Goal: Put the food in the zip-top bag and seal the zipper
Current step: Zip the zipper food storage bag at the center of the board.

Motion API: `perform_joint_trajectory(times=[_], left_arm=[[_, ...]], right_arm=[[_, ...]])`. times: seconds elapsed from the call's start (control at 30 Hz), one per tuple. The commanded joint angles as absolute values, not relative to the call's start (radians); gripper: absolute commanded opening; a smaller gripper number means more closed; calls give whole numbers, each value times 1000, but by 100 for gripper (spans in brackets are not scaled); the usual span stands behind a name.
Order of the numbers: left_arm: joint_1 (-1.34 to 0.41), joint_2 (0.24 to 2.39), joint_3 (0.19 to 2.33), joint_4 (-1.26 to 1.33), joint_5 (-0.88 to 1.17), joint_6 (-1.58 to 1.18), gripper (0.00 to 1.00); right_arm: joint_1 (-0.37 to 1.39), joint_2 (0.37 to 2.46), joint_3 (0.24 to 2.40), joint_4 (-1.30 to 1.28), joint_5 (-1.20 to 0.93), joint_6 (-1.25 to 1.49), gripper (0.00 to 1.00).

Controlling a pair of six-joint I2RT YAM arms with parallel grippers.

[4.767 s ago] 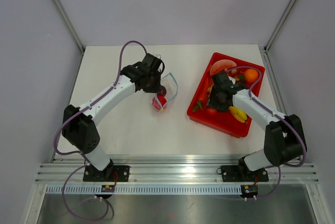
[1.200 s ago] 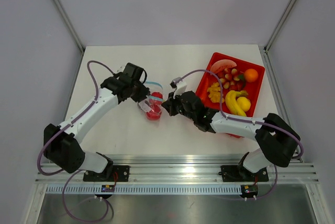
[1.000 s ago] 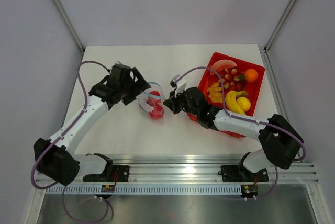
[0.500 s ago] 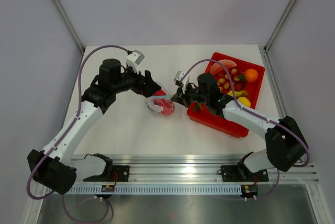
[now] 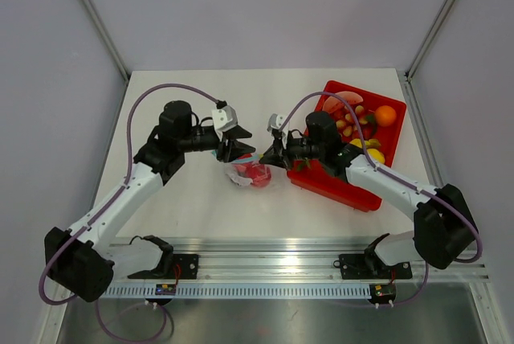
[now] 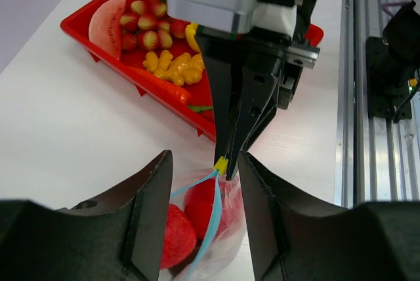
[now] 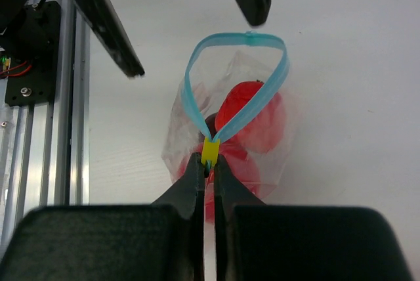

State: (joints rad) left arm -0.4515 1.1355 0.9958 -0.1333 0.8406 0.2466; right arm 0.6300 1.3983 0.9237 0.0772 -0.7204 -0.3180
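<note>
The clear zip-top bag (image 5: 250, 174) lies on the white table between both arms, with the red food (image 7: 252, 113) inside it. A smooth red fruit (image 6: 203, 205) and a rough red one (image 6: 176, 235) show through the plastic. The light blue zipper (image 7: 236, 77) gapes in a loop. My right gripper (image 7: 207, 157) is shut on the yellow tab at the zipper's end (image 6: 222, 165). My left gripper (image 6: 204, 156) faces it from the other side, open, one finger on each side of the bag's mouth without touching the strip.
A red tray (image 5: 337, 187) stands to the right, under the right arm, holding a banana (image 5: 371, 151), an orange (image 5: 385, 115), a watermelon slice (image 6: 111, 25) and several small pieces. An aluminium rail (image 5: 265, 260) runs along the near edge.
My left arm has swung round and now points its gripper right, at the bag; its jaws have widened. The bag has shifted a little right. My right gripper has closed on the tab.
</note>
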Motion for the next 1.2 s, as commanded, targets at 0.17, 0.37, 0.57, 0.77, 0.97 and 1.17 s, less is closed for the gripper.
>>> perform_joint_trajectory(times=[0.17, 0.37, 0.57, 0.77, 0.97, 1.17], left_arm=[[-485, 1173, 969, -49, 923, 356, 52], [-505, 1206, 986, -116, 957, 379, 47], [-560, 1244, 991, -140, 919, 387, 45], [-575, 1244, 966, -106, 896, 368, 40], [-575, 1256, 979, -163, 904, 385, 28], [-575, 1244, 976, -184, 916, 393, 34]], right_arm=[[624, 1332, 956, 45, -790, -330, 0], [624, 1309, 956, 34, -787, -331, 0], [624, 1305, 951, 29, -801, -331, 0], [624, 1287, 950, 6, -804, -336, 0], [624, 1256, 942, -32, -795, -351, 0], [624, 1252, 940, -48, -795, -354, 0]])
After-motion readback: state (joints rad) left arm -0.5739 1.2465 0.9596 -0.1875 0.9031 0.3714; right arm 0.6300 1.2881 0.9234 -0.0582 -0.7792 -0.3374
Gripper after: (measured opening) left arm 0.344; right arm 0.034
